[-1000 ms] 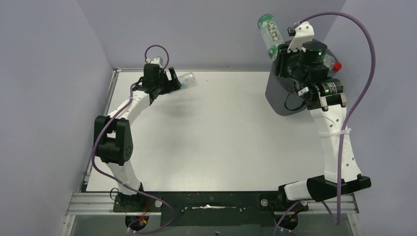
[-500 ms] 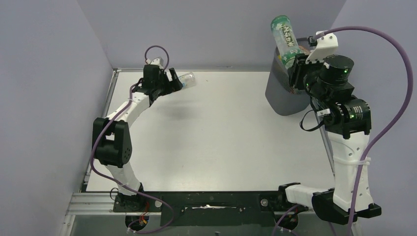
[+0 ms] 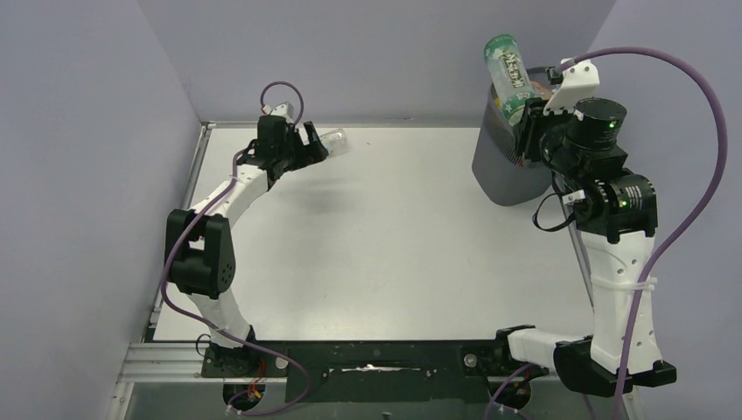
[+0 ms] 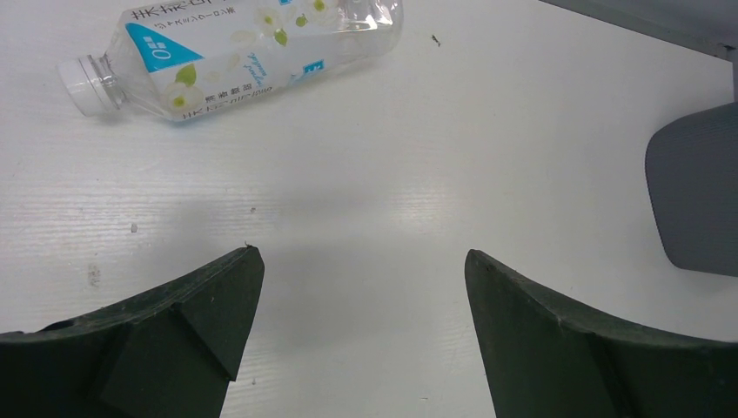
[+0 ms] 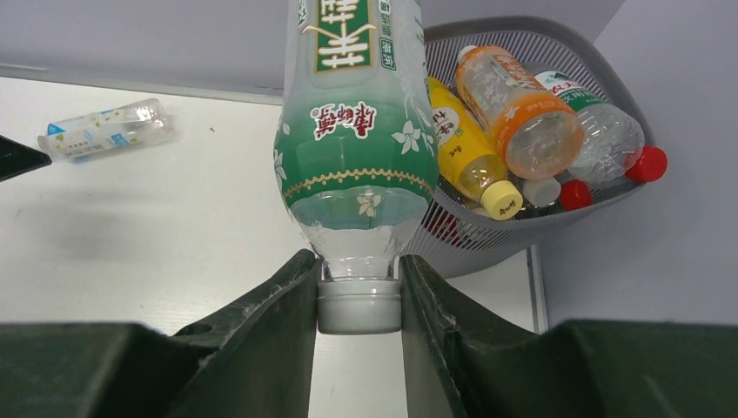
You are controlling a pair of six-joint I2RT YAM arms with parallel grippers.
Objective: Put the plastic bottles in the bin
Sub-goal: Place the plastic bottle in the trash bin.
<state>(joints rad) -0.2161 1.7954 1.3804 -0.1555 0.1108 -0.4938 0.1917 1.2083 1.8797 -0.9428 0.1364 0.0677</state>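
White tabletop (image 3: 394,236) lay between lilac walls. The right gripper (image 5: 358,261) pinched the green-labelled bottle (image 5: 357,131) by its capped neck, base raised, beside the rim of the bin (image 5: 522,39), which held other bottles (image 5: 513,104). The left gripper (image 4: 361,270) hung spread wide above the table, near a blue-labelled bottle (image 4: 235,52) lying on its side.

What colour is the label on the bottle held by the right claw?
The bottle is labelled green with white flowers; the right wrist view shows it best.
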